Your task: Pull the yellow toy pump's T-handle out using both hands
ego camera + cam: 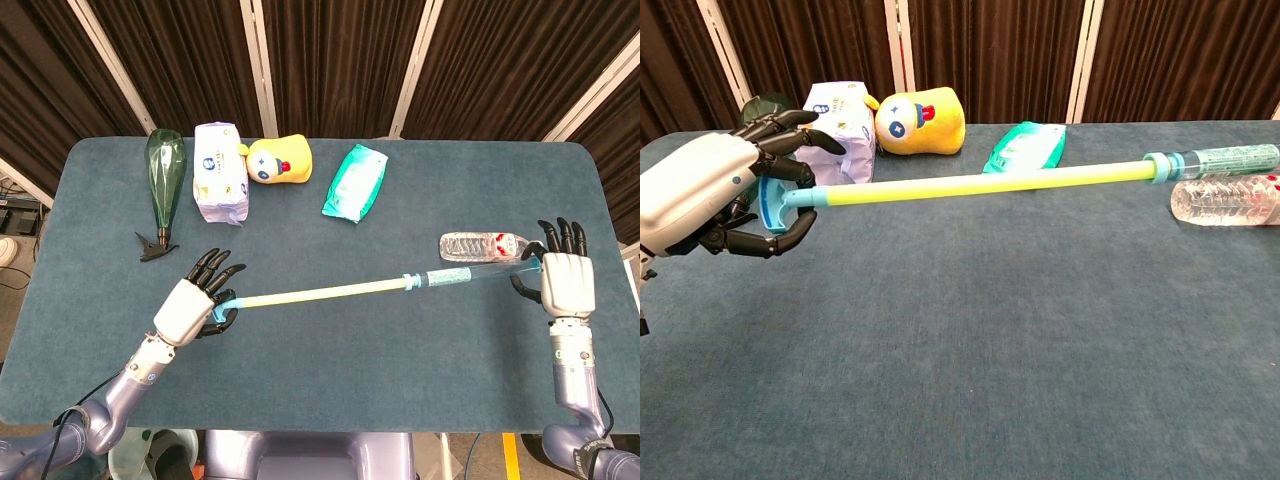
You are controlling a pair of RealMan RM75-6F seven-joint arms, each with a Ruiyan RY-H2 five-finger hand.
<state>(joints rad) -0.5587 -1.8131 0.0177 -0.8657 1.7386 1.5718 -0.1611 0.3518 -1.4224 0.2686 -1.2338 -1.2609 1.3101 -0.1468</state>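
Note:
The yellow toy pump stretches across the table, its long yellow rod point(320, 293) point(980, 185) drawn far out of the clear blue-tinted barrel point(455, 277) point(1230, 158). My left hand point(190, 308) point(700, 190) grips the blue T-handle point(775, 205) at the rod's left end, fingers curled around it. My right hand point(565, 280) holds the barrel's far end at the right edge of the table; it is outside the chest view. The pump hangs a little above the table.
A clear plastic bottle point(482, 246) point(1225, 200) lies just behind the barrel. At the back stand a green bottle point(165, 180), a white tissue pack point(218, 170), a yellow plush toy point(280, 160) and a green wipes pack point(355, 182).

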